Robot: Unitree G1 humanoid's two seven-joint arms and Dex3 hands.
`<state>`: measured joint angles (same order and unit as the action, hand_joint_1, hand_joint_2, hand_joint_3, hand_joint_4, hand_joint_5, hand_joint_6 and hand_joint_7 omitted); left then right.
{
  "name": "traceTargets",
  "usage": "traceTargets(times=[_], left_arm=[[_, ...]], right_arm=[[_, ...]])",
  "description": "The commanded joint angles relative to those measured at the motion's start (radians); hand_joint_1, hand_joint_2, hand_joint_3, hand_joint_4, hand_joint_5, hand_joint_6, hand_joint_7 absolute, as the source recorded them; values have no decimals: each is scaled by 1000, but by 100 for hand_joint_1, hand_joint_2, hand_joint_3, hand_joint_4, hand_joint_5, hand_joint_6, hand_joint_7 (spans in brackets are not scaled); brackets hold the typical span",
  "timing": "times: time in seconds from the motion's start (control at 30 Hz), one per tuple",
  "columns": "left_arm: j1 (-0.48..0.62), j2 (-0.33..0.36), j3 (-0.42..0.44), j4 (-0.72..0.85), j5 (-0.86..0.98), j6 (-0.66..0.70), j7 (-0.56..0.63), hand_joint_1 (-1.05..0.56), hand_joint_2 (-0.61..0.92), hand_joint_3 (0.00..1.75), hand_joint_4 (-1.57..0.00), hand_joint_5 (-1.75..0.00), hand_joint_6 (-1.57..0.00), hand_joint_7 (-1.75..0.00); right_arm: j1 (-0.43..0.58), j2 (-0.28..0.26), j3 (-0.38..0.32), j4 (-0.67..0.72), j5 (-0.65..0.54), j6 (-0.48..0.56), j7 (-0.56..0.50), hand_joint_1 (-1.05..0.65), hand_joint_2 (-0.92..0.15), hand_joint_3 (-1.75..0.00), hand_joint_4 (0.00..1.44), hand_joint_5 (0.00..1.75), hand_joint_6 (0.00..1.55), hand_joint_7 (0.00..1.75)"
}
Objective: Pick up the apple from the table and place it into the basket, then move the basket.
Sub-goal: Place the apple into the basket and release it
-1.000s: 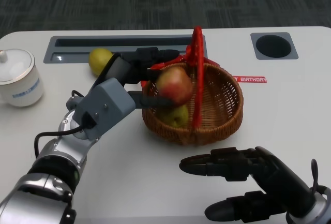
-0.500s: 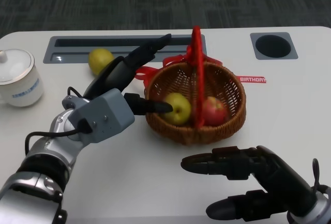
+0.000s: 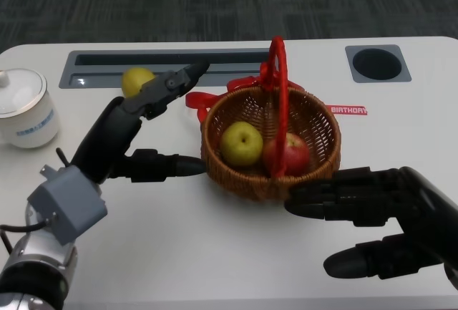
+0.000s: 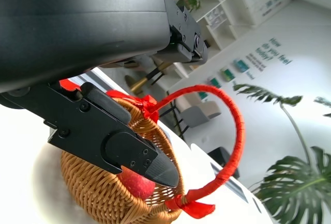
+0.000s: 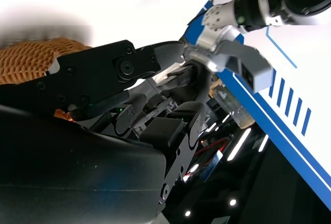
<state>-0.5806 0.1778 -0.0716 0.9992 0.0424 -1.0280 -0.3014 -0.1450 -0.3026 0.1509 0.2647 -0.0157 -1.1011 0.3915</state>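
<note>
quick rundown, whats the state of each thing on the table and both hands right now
red apple: in the basket, released
green apple: in the basket, beside the red apple
basket: upright on the table, handle up, not gripped
left hand: open, empty, beside the basket
right hand: open, fingers by the basket's near rim
yellow fruit: on the table, untouched
white lidded cup: upright, lid on

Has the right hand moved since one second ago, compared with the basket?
Yes. The right hand has come up toward the basket; its fingertips now reach the basket's near right wall, where earlier a strip of bare table lay between them.
</note>
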Motion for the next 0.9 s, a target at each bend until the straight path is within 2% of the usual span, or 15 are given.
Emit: traceTargets(times=[0.03, 0.3, 0.7, 0.9], left_arm=[[75, 40, 21, -92, -36, -16, -28, -67, 80, 1, -48, -5, -46, -4], [206, 77, 45, -231, -74, -8, -51, -61, 79, 0, -55, -3, -54, -3], [339, 91, 59, -377, -84, -4, -43, -62, 78, 0, -63, -3, -61, -3], [363, 85, 66, -400, -80, -2, -36, -61, 78, 0, -65, -3, -63, -2]], right_arm=[[-30, -37, -26, 0, -15, 1, -4, -54, -92, -10, 74, 1, 66, 1], [-110, -93, -25, 96, -23, 8, 27, -56, -92, -8, 74, 1, 67, 1], [-329, -95, -17, 443, -103, -45, 23, -53, -92, -7, 75, 1, 69, 1], [-458, -89, -8, 636, -200, -103, -20, -56, -92, -7, 80, 2, 73, 2]])
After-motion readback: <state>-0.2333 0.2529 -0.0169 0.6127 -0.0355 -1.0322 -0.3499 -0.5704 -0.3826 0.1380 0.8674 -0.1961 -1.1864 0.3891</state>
